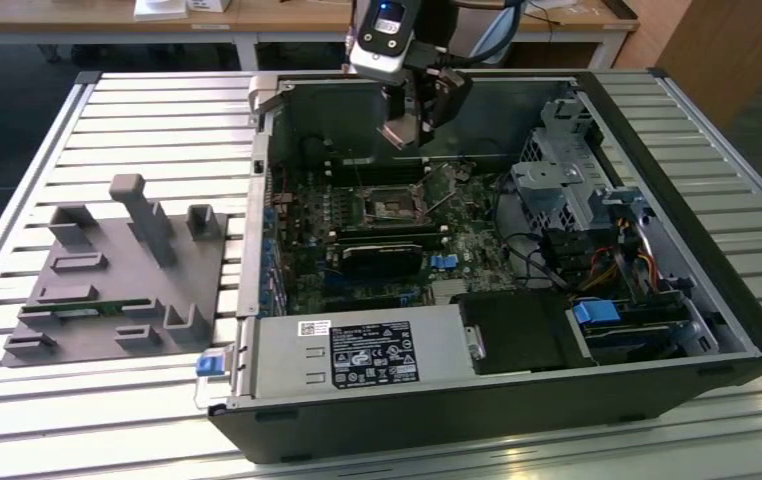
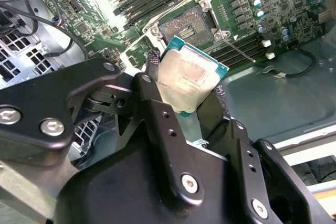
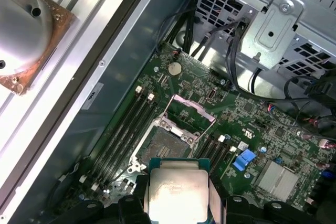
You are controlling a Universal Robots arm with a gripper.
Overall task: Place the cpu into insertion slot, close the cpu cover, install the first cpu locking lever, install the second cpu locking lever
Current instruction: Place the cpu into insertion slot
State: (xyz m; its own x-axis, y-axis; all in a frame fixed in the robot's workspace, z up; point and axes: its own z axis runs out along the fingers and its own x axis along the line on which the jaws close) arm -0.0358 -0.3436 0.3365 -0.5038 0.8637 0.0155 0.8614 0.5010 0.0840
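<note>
My gripper [image 1: 405,138] hangs over the open computer case, above the far part of the motherboard, and is shut on the cpu [image 2: 190,74]. The silver-topped chip sits between the two black fingers [image 2: 152,80] in both wrist views, cpu [image 3: 177,192]. Below it and clear of it lies the insertion slot [image 3: 165,145], a square black socket with its dark pin grid bare, also seen as insertion slot [image 2: 188,26] and insertion slot [image 1: 391,207]. The cpu cover [image 3: 190,111] stands swung up at the socket's edge. A thin locking lever [image 2: 239,51] sticks out beside the socket.
Long memory slots [image 3: 123,129] run beside the socket, and a black card [image 1: 381,255] lies nearer the front. A metal drive cage [image 1: 555,180] with cables fills the exterior view's right, with the power supply [image 1: 354,355] at the front. A grey fixture tray [image 1: 114,280] sits left of the case.
</note>
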